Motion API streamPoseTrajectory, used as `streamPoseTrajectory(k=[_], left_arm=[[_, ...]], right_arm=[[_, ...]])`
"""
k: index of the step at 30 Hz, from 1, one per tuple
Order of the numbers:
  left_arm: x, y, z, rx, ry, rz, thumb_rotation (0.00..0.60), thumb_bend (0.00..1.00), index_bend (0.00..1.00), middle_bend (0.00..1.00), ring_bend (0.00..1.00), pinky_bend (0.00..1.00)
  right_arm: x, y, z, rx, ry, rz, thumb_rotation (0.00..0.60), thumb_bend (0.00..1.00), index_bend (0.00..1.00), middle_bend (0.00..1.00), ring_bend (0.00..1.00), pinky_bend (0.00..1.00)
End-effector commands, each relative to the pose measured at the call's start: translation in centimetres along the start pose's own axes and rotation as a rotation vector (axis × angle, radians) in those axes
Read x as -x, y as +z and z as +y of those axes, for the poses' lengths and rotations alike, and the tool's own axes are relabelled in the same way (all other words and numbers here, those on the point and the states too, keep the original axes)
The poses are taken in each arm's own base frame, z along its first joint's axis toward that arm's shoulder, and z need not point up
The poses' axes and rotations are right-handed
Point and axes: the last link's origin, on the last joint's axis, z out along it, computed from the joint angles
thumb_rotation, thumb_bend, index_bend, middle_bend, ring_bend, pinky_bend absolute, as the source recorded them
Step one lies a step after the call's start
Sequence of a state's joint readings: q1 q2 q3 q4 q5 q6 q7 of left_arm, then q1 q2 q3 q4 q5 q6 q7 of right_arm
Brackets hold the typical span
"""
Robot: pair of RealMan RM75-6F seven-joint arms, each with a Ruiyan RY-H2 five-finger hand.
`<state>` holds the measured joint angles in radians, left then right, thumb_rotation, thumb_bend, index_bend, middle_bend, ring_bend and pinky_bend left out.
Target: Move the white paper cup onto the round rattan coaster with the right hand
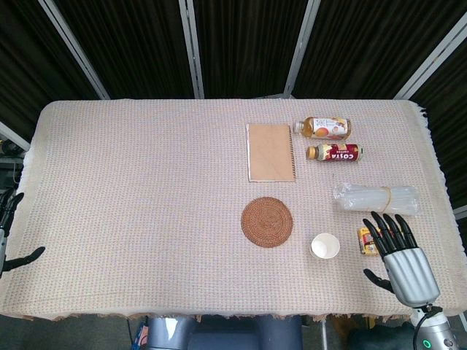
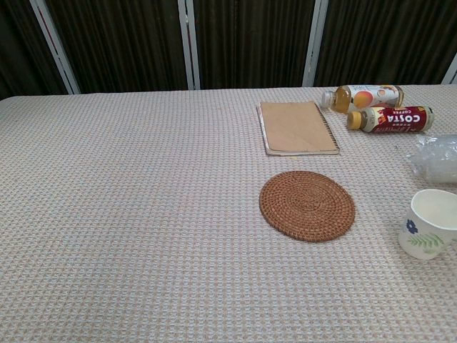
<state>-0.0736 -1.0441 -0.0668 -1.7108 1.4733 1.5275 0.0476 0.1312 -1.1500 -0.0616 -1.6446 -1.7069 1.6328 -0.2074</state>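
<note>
A: Where is the right hand (image 1: 398, 257)?
B: At the table's near right edge, palm down, fingers spread and pointing away, holding nothing. The left hand (image 1: 11, 233) shows only dark fingertips at the left edge; I can't tell its state.
A: And the cup?
B: The white paper cup (image 1: 325, 246) stands upright just left of the right hand, apart from it. The round rattan coaster (image 1: 267, 222) lies bare nearby, farther left.
A: Beyond?
B: A notebook (image 1: 271, 152) and two lying bottles (image 1: 333, 140).
</note>
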Motion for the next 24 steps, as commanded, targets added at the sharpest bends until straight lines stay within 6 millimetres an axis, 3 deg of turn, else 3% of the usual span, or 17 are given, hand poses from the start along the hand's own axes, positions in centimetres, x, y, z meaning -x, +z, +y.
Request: streamPoseTrajectory(k=[1, 9, 16, 24], left_arm=[[-0.1, 0.0, 0.0, 0.000, -0.003, 0.002, 0.600, 0.00, 0.00, 0.00, 0.00, 0.00], [-0.2, 0.1, -0.2, 0.001, -0.010, 0.001, 0.600, 0.00, 0.00, 0.00, 0.00, 0.00], [0.5, 0.8, 0.3, 0.003, 0.016, -0.026, 0.600, 0.00, 0.00, 0.00, 0.00, 0.00], [1.3, 1.0, 0.6, -0.001, 0.046, -0.045, 0.600, 0.00, 0.00, 0.00, 0.00, 0.00]], right_arm=[[0.1, 0.0, 0.1, 0.004, -0.009, -0.004, 0.600, 0.00, 0.00, 0.00, 0.00, 0.00], [2.0, 0.9, -1.1, -0.040, 0.007, -0.101, 0.600, 0.00, 0.00, 0.00, 0.00, 0.00], [4.9, 5.0, -3.3, -0.121, 0.047, -0.339, 0.600, 0.00, 0.00, 0.00, 0.00, 0.01], [6.9, 8.3, -4.6, -0.137, -0.013, -0.393, 0.600, 0.00, 0.00, 0.10, 0.06, 0.17]])
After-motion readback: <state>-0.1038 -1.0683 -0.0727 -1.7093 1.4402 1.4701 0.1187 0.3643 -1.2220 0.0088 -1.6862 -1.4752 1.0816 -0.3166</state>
